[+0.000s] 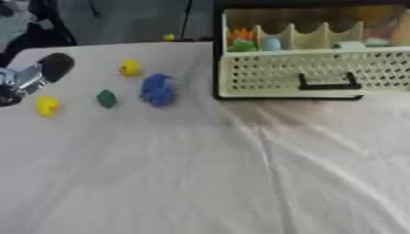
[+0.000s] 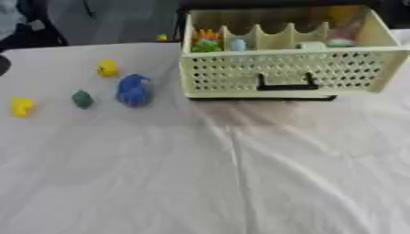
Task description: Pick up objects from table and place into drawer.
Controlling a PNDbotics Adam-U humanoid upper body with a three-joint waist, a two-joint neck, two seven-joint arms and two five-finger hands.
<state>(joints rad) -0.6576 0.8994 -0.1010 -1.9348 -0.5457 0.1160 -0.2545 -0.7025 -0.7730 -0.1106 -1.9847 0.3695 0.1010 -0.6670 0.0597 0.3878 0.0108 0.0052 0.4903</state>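
Resting near the surface's (image 1: 200,183) far left corner are a blue object (image 1: 157,89), a green piece (image 1: 105,98) and two yellow pieces (image 1: 129,67) (image 1: 46,106). Open at the far right edge stands the cream perforated drawer (image 1: 320,75), small coloured things inside. At the left edge the left hand (image 1: 36,75) shows, fingers impossible to tell.

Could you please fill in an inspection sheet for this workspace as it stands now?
Surface: table under a wrinkled white cloth.
Job's things: cream perforated drawer, open, small coloured items inside; on the cloth to its left lie a blue toy, a green piece and two yellow pieces.
Clutter: nothing seen.
Hands: left arm enters at the left edge, hand itself visible; right hand not in view.
Cables: nothing seen.
Surroundings: dark, blurred background behind the table.
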